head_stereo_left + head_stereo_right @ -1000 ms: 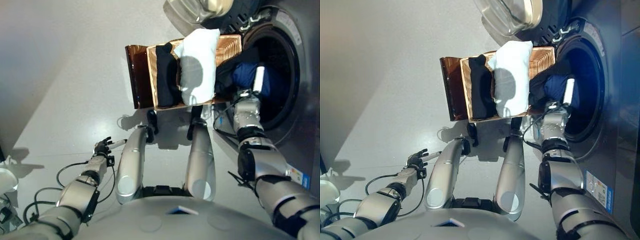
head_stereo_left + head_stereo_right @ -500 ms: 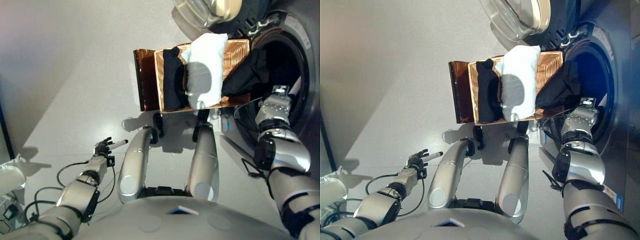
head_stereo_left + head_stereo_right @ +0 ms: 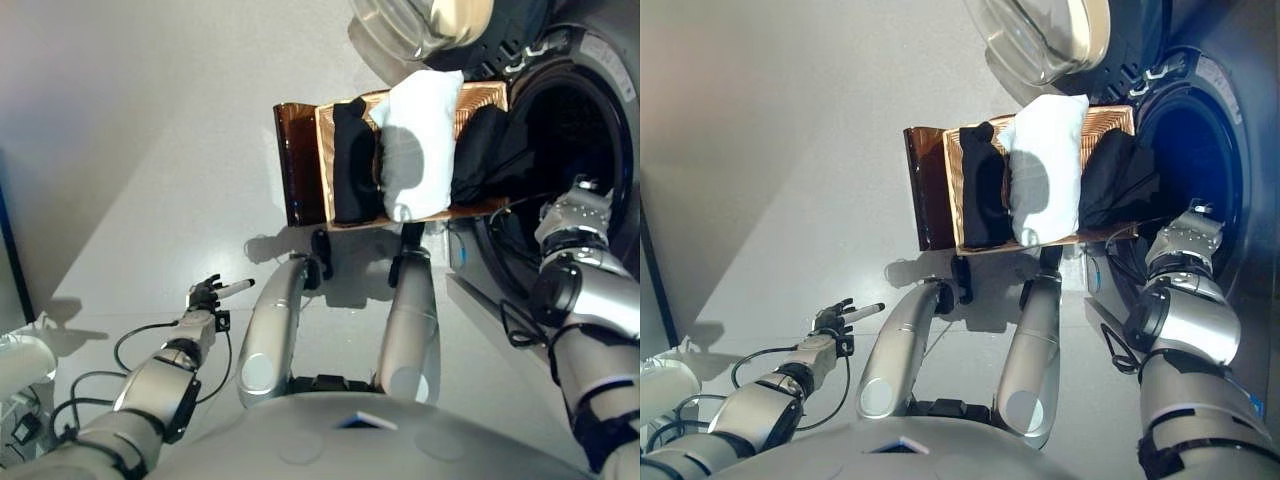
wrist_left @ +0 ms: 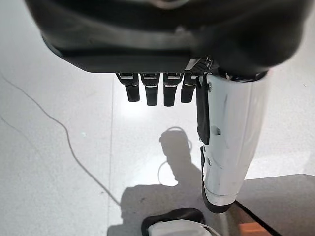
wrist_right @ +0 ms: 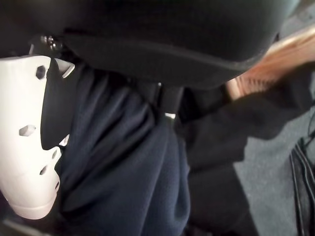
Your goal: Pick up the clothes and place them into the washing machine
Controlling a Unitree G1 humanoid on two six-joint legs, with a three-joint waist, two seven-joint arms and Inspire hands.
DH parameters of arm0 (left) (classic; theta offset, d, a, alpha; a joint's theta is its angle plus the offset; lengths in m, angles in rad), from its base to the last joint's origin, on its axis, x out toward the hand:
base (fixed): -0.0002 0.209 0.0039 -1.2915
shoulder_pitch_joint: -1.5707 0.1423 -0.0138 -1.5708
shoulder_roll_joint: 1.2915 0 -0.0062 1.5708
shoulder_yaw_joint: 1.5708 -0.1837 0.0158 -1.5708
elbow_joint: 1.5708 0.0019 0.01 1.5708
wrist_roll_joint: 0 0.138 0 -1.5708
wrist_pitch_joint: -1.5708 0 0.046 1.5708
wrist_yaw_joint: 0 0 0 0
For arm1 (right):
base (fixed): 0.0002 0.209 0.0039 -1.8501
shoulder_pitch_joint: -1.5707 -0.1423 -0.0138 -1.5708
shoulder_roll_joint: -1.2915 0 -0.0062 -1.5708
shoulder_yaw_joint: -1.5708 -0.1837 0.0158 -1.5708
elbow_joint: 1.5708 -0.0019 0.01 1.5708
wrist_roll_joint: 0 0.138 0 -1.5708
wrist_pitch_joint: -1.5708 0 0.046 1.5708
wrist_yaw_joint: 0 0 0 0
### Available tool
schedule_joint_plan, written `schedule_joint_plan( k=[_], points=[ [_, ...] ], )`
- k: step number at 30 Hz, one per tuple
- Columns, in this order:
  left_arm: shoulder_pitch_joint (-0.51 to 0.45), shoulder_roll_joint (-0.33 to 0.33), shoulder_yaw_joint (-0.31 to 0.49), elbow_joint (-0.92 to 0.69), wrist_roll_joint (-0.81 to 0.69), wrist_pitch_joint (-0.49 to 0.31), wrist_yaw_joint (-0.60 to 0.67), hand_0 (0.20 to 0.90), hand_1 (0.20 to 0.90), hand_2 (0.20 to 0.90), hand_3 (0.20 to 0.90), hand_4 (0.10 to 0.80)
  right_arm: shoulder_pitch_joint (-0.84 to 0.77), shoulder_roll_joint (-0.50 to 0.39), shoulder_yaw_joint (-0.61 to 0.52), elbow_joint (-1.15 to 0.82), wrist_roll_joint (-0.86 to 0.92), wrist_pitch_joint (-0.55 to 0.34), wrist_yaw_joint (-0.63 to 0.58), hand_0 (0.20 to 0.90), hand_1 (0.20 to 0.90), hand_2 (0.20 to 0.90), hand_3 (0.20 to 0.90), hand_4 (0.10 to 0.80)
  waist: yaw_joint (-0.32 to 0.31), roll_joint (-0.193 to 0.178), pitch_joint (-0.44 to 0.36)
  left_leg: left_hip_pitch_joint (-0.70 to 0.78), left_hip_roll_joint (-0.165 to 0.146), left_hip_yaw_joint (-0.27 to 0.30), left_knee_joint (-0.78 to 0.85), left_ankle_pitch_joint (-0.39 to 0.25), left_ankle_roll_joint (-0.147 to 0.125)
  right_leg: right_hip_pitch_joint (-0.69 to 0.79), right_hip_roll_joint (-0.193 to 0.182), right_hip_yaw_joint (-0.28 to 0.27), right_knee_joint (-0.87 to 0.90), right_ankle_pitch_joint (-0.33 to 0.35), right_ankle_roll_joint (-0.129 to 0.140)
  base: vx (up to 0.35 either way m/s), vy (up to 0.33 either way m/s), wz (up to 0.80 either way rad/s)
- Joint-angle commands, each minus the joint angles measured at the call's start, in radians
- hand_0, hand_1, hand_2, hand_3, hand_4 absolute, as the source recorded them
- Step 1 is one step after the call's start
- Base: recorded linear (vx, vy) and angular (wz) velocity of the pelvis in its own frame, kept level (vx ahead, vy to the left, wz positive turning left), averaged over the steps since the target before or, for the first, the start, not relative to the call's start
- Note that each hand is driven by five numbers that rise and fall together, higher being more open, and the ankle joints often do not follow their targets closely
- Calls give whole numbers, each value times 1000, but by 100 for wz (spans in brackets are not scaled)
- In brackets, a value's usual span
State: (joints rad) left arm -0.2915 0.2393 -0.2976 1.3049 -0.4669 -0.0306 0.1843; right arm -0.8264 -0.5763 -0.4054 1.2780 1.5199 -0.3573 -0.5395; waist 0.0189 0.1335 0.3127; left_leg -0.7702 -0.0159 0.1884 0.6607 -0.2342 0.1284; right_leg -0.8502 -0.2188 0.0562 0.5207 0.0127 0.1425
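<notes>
A shallow wicker basket rests on a dark brown box beside the washing machine. In it lie a black garment, a white garment and another black garment that hangs over the end toward the drum. My right hand reaches into the drum mouth, its white-covered thumb and fingers curled on a navy blue garment. My left hand hangs over the grey floor far from the basket, open and empty.
The machine's round glass door stands open beyond the basket. A white object sits on the floor at the far left. Grey floor lies left of the box.
The camera has shifted. My right hand has moved from the drum's mouth deeper inside with the navy garment, which no longer shows in the eye views. The left hand has stayed still.
</notes>
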Motion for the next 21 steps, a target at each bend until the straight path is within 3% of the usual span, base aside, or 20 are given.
schedule_joint_plan(
  k=[1, 7, 14, 16, 21],
  points=[
    [-3, 45, -3, 124, -24, 11, 64, 900, 900, 900, 900, 800, -16, -139, 26, -15, -43, -116, 0, 900, 900, 900, 900, 800, -7, -22, -48, -6, 27, -67, -80, 57, -147, 46, 36, -7, 81, -144, -86, 0, 0, 0],
    [-11, 46, 6, 124, -25, 3, 67, 900, 900, 900, 900, 800, -9, -110, 141, -73, -193, -36, 9, 900, 900, 900, 900, 800, -8, -28, -40, -2, 29, -57, -82, 59, -143, 48, 32, -8, 81, -139, -83, -12, 8, -4],
    [-14, 48, 10, 125, -23, -6, 72, 900, 900, 900, 900, 800, 22, -74, 185, -143, -284, -8, 9, 900, 900, 900, 900, 800, -13, -34, -28, 1, 30, -55, -83, 65, -142, 52, 33, -9, 76, -133, -82, -4, 0, -1],
    [-17, 48, 15, 117, -22, -12, 77, 900, 900, 900, 900, 800, 95, -9, 256, -310, -413, 17, 4, 900, 900, 900, 900, 800, -19, -45, -19, 2, 32, -52, -81, 69, -140, 55, 35, -11, 73, -131, -82, 0, 0, 0],
    [-21, 44, 11, 98, -3, -21, 86, 900, 900, 900, 900, 800, 203, 36, 343, -479, -632, 65, 7, 900, 900, 900, 900, 800, -26, -57, -9, 3, 34, -52, -78, 74, -136, 57, 35, -12, 71, -125, -81, 0, 0, 0]
  ],
)
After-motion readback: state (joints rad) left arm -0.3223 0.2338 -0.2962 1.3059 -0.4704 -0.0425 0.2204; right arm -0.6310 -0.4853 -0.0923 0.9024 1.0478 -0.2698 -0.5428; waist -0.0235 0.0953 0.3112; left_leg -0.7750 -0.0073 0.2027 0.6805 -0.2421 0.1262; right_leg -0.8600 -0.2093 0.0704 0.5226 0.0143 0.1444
